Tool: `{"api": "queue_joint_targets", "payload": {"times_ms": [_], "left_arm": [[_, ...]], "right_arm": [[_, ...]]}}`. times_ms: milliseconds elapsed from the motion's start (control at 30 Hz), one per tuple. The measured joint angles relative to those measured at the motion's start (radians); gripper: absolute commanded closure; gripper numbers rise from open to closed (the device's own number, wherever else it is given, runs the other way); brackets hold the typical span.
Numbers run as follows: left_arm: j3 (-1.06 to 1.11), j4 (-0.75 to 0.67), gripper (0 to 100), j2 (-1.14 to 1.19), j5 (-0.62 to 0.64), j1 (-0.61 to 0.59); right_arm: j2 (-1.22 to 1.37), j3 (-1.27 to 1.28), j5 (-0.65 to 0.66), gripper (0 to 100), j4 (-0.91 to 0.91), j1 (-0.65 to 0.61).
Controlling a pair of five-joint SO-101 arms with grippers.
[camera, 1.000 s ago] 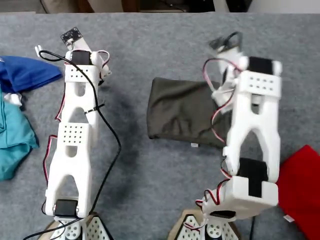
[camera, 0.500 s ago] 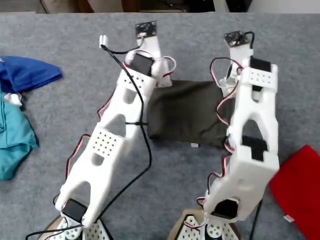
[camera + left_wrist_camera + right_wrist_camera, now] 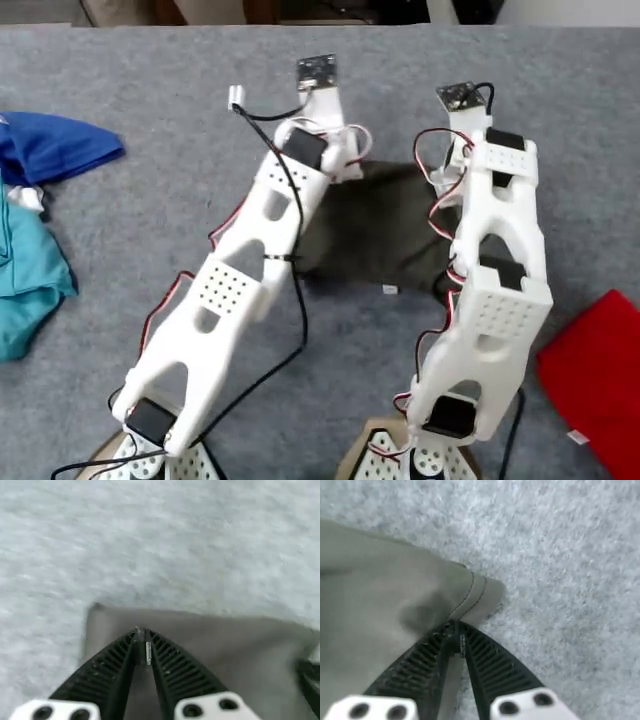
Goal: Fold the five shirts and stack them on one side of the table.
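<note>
High view: the olive shirt (image 3: 385,230) sits mid-table on the grey table (image 3: 150,100), already folded down to a rough rectangle. The left arm (image 3: 250,250) stretches diagonally across to its far left corner, and the right arm (image 3: 495,250) runs straight up over its right edge. The blue shirt (image 3: 50,145) and teal shirt (image 3: 25,275) are bunched up at the left edge, well apart from the arms. The red shirt (image 3: 595,365) is at the near right edge.

Left wrist view: the left gripper (image 3: 141,645) has its jaws pressed together, tips down on the olive fabric just inside a corner. I honestly can't tell if any cloth is caught between them.

Right wrist view: same deal. The right gripper (image 3: 455,637) is closed, tips on the olive shirt right by the stitched hem corner, with grey table beyond.
</note>
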Motion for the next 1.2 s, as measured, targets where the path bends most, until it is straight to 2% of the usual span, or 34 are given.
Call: {"api": "queue_joint_targets", "payload": {"times_ms": [200, 533, 700, 900, 1000, 1133, 1200], "left_arm": [[0.0, -0.017, 98, 0.034, 0.003, -0.089], [0.0, -0.018, 98, 0.034, 0.003, -0.098], [0.0, -0.015, 98, 0.034, 0.002, -0.12], [-0.002, 0.1, 98, 0.008, -0.011, -0.161], [-0.002, 0.157, 92, -0.014, -0.054, -0.167], [-0.002, 0.249, 78, -0.061, -0.061, -0.169], [-0.002, 0.307, 77, -0.086, -0.063, -0.169]], "right_arm": [[0.006, -0.006, -0.002, 99.4, 0.0, 0.0], [-0.006, -0.006, -0.002, 99.3, 0.005, 0.0], [-0.129, -0.006, -0.003, 99.3, 0.089, 0.0], [-0.311, -0.006, -0.003, 99.1, 0.178, 0.0], [-0.347, -0.006, -0.006, 93.8, 0.264, 0.0], [-0.359, 0.044, -0.044, 79.3, 0.351, -0.031], [-0.365, 0.098, -0.052, 74.4, 0.361, -0.055]]}}
